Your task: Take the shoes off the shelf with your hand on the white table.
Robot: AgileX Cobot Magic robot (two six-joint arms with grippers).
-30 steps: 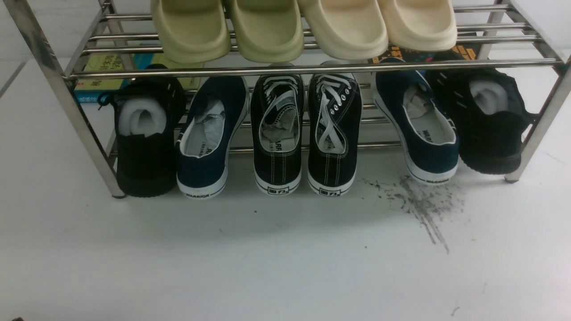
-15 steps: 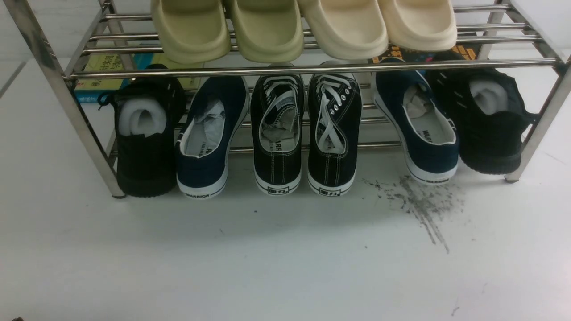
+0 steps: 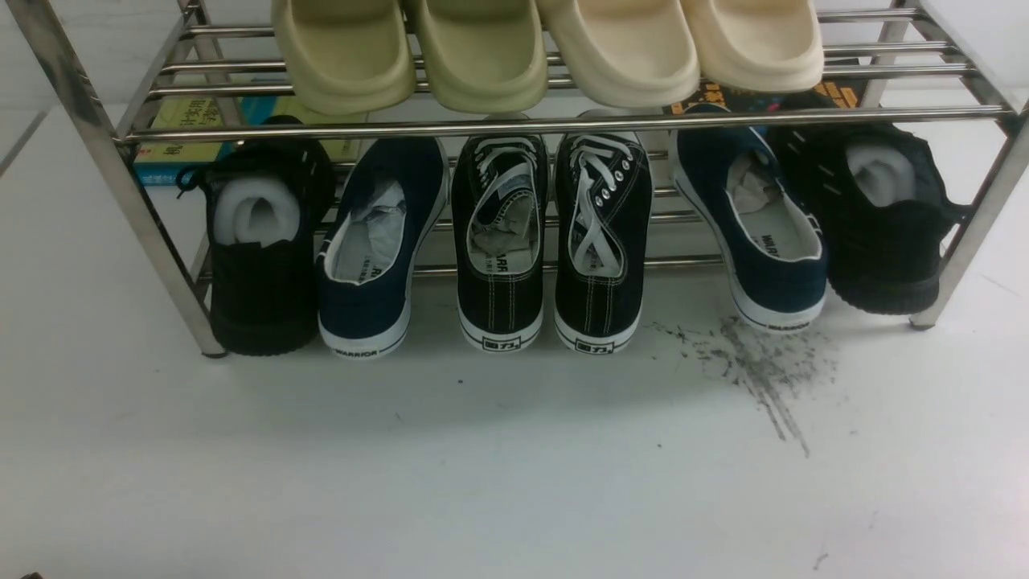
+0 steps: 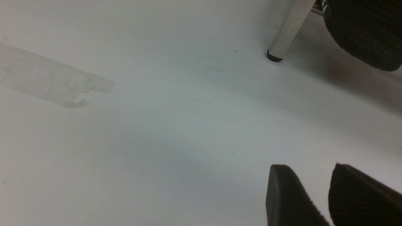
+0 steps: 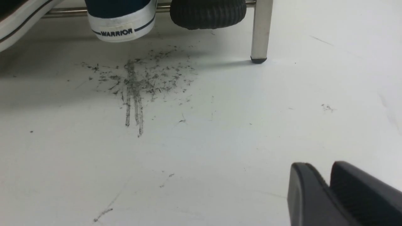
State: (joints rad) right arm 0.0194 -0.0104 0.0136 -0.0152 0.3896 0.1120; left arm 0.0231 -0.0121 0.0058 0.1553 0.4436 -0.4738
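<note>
The shoes [image 3: 261, 265] to take are the two all-black ones with white stuffing inside. Both sit on the bottom row of the shelf [image 3: 522, 125], with their heels facing the robot. One is at the far left end, just beside the left front leg. The other [image 3: 880, 233] is at the far right end, just beside the right front leg.

No shoe has been taken off yet, so I think this is the very start, the reaching step. Neither arm shows in the front view. The wrist views show both sets of jaws low over the white bench [image 3: 514, 482], each near its own end of the shelf but not touching a shoe. The left jaws are a little apart and hold nothing. The right jaws hold nothing too, but I cannot tell if they are apart or together.

Next, I think each arm must go forward to the heel of its black shoe. The jaws likely need to open wider, grab the heel rim, and pull the shoe out under the top bar. They should miss the metal leg and the blue shoe next door.

Counting: two all-black shoes, two blue shoes [image 3: 366, 265], two black shoes with white laces [image 3: 498, 241], and four pale slippers [image 3: 482, 48] on top.
</note>
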